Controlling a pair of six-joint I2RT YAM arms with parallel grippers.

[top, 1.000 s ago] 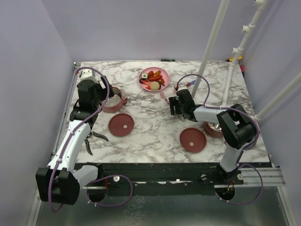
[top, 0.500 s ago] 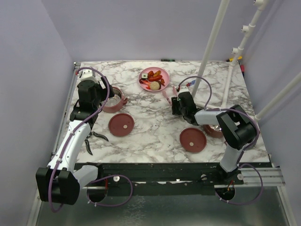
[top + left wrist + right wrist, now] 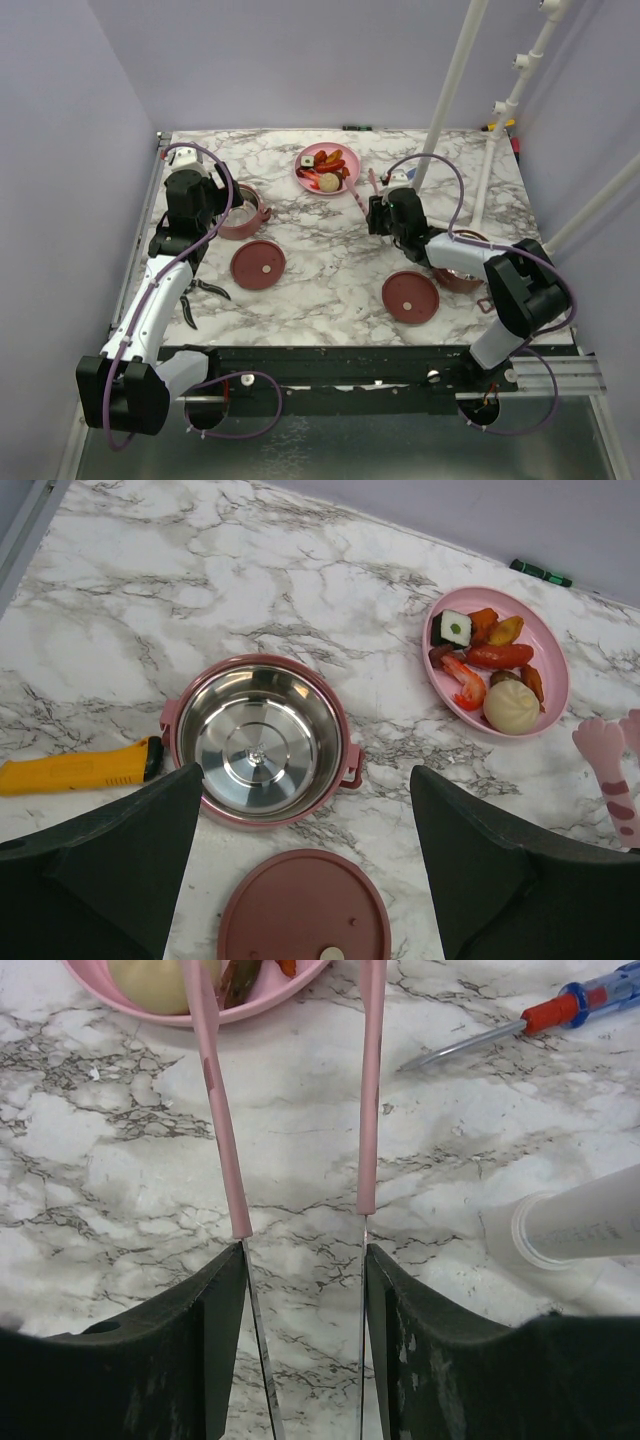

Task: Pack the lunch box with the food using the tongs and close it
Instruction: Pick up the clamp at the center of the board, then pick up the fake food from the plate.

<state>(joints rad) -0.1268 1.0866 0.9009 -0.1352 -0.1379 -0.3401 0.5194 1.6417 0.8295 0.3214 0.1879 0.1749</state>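
Tongs (image 3: 372, 185), seen from above, are sitting in our right gripper (image 3: 380, 212), slanting ahead of it toward the pink plate (image 3: 344, 182) of food (image 3: 322, 166). Our left gripper (image 3: 212, 198) is hovering over one steel-lined tier (image 3: 250, 222). From the left wrist, we are holding those fingers (image 3: 100, 870) wide apart above that tier, with nothing between them. From the right wrist, we are clamping both slim pink arms between our pads (image 3: 215, 1360), with the tips reaching the plate's rim ahead. We are judging them light, springy and smooth, so a gentle squeeze partway along the arms should be working the tips without slipping.
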